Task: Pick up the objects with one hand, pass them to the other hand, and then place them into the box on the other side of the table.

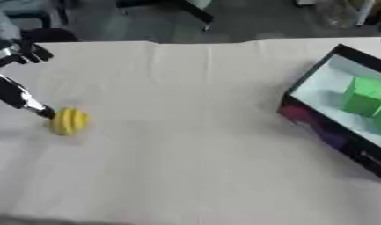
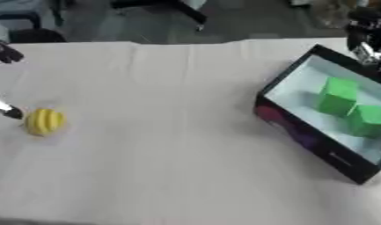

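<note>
The left hand [image 1: 20,99] — fingers spread, grasping nothing — hangs near the yellow ball [image 1: 68,121] (ridged, round); a nudge could roll it across the desk [image 1: 193,145].

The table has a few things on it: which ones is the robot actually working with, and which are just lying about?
Part of the job:
yellow ball, with the left hand reaching for it
box on the right side
two green blocks already in the box
right hand, above the box

Just lying about:
white cloth covering the table
chair legs on the floor beyond
</note>
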